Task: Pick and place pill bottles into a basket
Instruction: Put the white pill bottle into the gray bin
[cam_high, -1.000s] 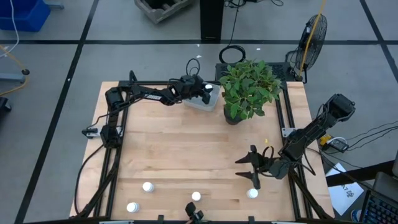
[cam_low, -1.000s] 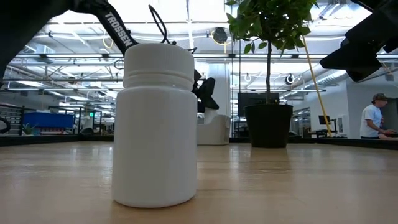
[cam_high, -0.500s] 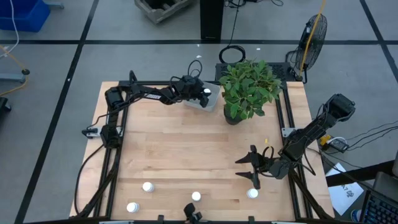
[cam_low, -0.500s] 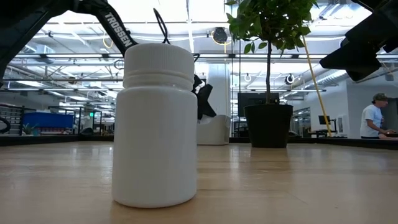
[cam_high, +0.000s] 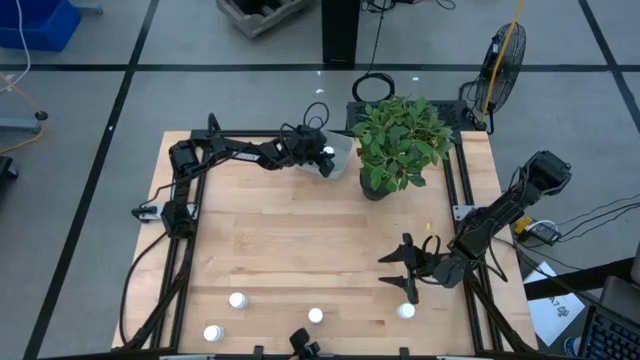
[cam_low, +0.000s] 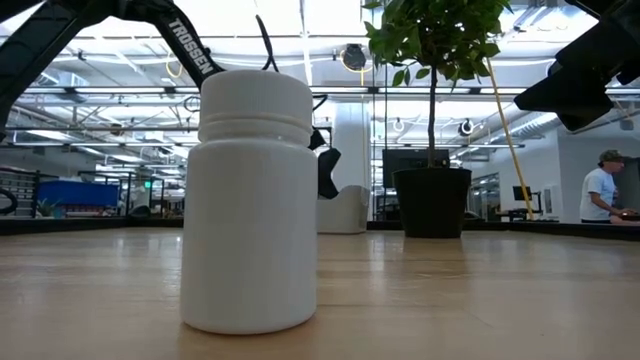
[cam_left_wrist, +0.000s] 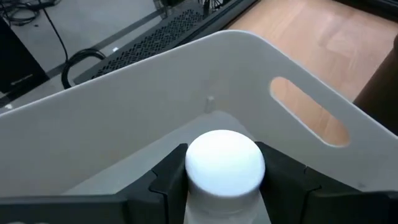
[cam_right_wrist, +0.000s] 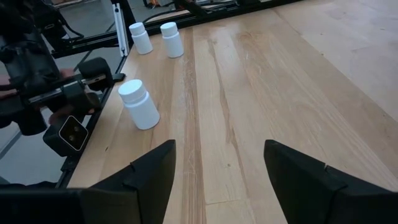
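My left gripper (cam_high: 322, 155) is over the pale basket (cam_high: 338, 156) at the table's far side, beside the potted plant (cam_high: 398, 143), shut on a white pill bottle (cam_left_wrist: 224, 163). My right gripper (cam_high: 402, 271) is open and empty above the near right of the table. Several more white bottles stand on their bases along the near edge: one (cam_high: 406, 311) just on the near side of the right gripper, one (cam_high: 316, 316) at the middle, two (cam_high: 237, 300) (cam_high: 212, 333) at the left. In the right wrist view three of them show (cam_right_wrist: 139, 104) (cam_right_wrist: 171, 38) (cam_right_wrist: 140, 37). My left gripper pinches the pill bottle just under its round cap (cam_left_wrist: 224, 163), one dark finger (cam_left_wrist: 169, 174) on each side. The fingers come from above, slanting into the basket. The bottle is upright inside the basket's walls; whether its base touches the floor I cannot tell.
The potted plant stands right of the basket, its leaves reaching over it. The low view camera (cam_right_wrist: 69, 132) sits at the near edge, with one bottle (cam_low: 250, 200) close in front of it. Bare wood spans the table's middle (cam_high: 300, 240). A person (cam_low: 603, 188) stands far behind the table.
My left gripper has drawn slightly toward the table's left and gone down with the bottle into the basket. My right gripper has kept still.
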